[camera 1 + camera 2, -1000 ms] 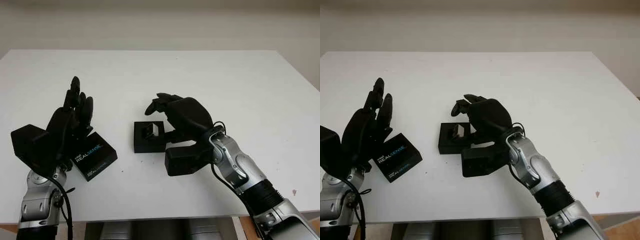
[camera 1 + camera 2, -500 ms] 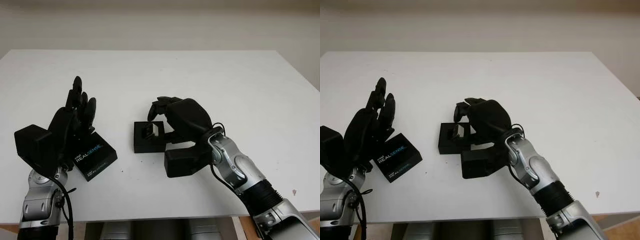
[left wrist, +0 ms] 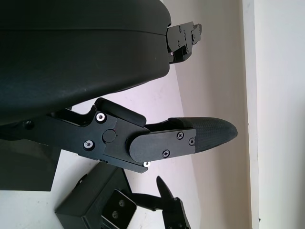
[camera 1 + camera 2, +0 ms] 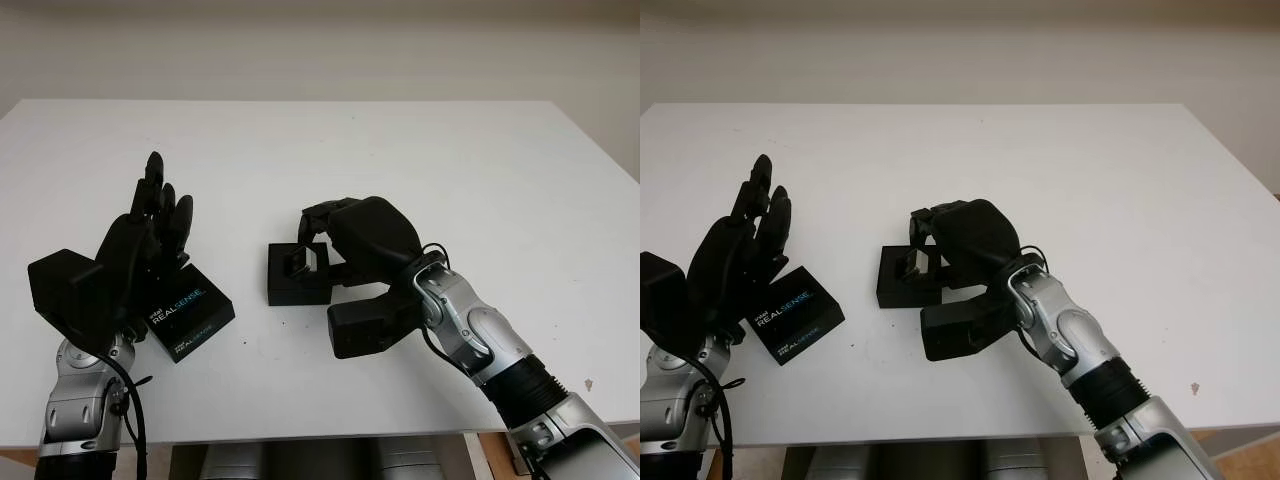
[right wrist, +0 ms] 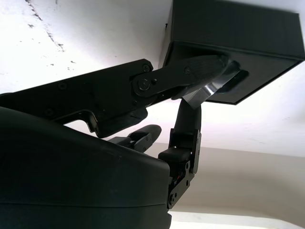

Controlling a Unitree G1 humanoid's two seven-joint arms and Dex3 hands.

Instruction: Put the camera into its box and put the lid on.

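Note:
The open black box (image 4: 297, 278) sits at the table's middle with the silver camera (image 4: 307, 260) tilted inside it. My right hand (image 4: 318, 243) reaches over the box from the right, fingers curled down onto the camera; in the right wrist view the camera (image 5: 209, 89) is pinched between two fingers (image 5: 190, 71) at the box's mouth. The lid (image 4: 186, 310), black with white REALSENSE lettering, lies flat to the left of the box. My left hand (image 4: 155, 215) is open and raised just left of the lid, holding nothing.
The white table (image 4: 420, 150) spreads wide behind and to the right of both hands. Its front edge runs close below the lid and my right forearm (image 4: 480, 345). A pale wall stands beyond the far edge.
My right hand's fingers have curled lower over the box, but the camera has not moved in it. The left hand shifted slightly right; the lid has not moved.

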